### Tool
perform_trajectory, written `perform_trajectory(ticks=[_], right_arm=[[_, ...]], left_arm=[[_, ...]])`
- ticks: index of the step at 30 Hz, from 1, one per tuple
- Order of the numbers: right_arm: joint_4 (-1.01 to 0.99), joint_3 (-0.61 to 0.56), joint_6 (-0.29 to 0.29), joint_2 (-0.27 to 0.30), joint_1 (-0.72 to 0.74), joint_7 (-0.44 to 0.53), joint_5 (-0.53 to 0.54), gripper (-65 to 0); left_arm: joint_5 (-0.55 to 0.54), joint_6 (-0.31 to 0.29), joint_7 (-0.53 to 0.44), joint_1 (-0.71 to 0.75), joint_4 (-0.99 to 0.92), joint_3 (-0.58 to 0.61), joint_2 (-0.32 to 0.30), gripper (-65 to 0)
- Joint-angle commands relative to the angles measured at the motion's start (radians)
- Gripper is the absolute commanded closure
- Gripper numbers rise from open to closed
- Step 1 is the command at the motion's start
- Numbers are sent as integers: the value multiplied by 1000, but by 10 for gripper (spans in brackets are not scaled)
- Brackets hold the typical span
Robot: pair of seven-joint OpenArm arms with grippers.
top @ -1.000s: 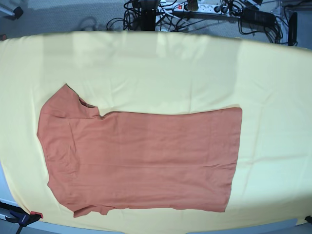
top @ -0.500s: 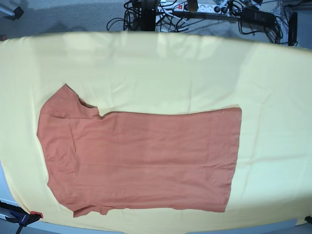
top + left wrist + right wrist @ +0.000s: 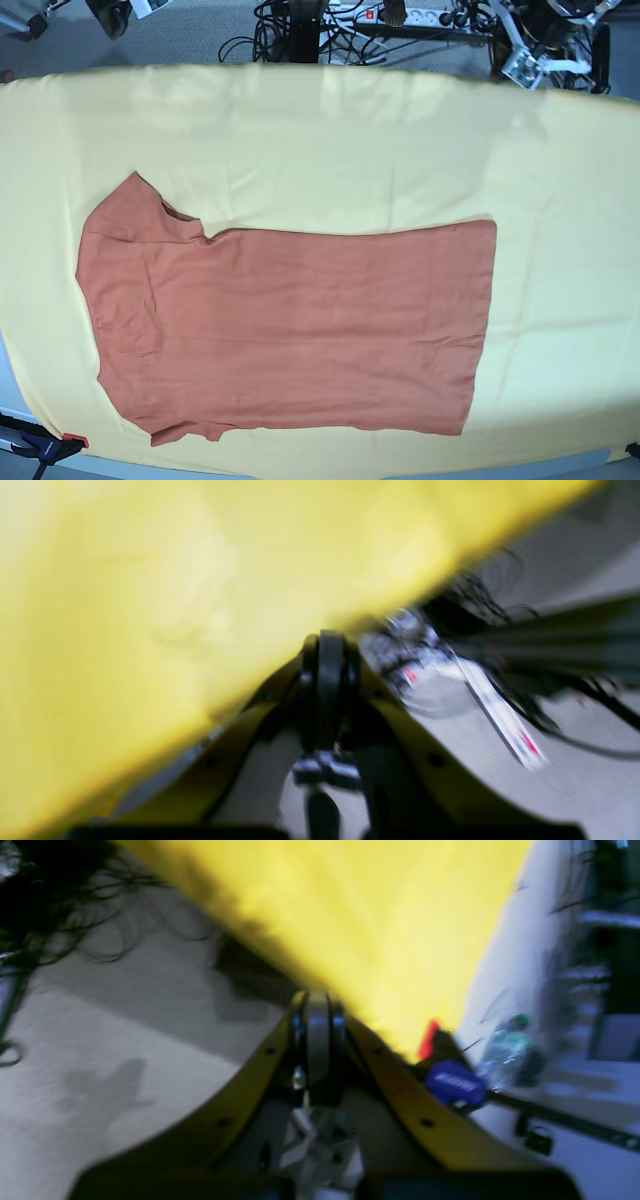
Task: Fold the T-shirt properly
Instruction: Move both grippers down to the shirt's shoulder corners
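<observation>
The rust-orange T-shirt (image 3: 290,330) lies flat on the yellow cloth in the base view, its sleeve end at the left and its straight hem at the right. It looks spread out, with one sleeve at upper left and the other at lower left. My left gripper (image 3: 324,645) is shut and empty, beyond the cloth's far edge; in the base view the left gripper (image 3: 522,62) shows at top right. My right gripper (image 3: 317,1010) is shut and empty too, off the far left corner, and the right gripper (image 3: 112,14) peeks in at top left. Neither wrist view shows the shirt.
A pale yellow cloth (image 3: 350,150) covers the table. Cables and a power strip (image 3: 400,15) lie on the floor behind it. A blue and red clamp (image 3: 50,445) pins the cloth at the near left corner; another clamp (image 3: 450,1075) shows in the right wrist view.
Both arms have come into the base view at its top corners, where none showed before. The T-shirt has not moved.
</observation>
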Motion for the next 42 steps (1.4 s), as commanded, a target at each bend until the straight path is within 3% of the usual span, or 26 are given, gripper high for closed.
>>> perform_trajectory(ticks=[1,3,10,17,19,21,22,25,27,34,42], right_arm=[[17,1,-14,4,15,14,-15,0],[17,1,3,11,79,16,-15,0],[17,1,147,41,296,100,26,0],[17,1,330,40,494,164,177,0],[17,1,355,40,536,167,213,0],[17,1,356,40,570,172,242,0],[11,1,353,40,587,174,252,-41],[-60,1,345,40,622,174,275,-293],[-116,1,346,40,644,182,275,-385],[-274,1,346,40,729,180,301,-390],[-282,1,346,61,737,148,301,-390]], left_arm=[[-1,3,-20,-7,15,-19,-6,0],[-2,3,-20,-42,15,-36,-10,0],[-2,-34,-74,-185,15,-37,-92,0],[-5,-150,-196,-335,-120,-35,-193,0],[-6,-203,-249,-373,-183,-35,-217,0],[-21,-277,-284,-421,-245,-20,-242,-3],[-33,-312,-287,-449,-275,-4,-257,-71],[-32,-359,-287,-522,-345,75,-290,-295],[-16,-351,-291,-576,-385,147,-308,-359],[114,-349,-306,-801,-489,408,-344,-360],[274,-328,-335,-1087,-624,710,-350,-360]])
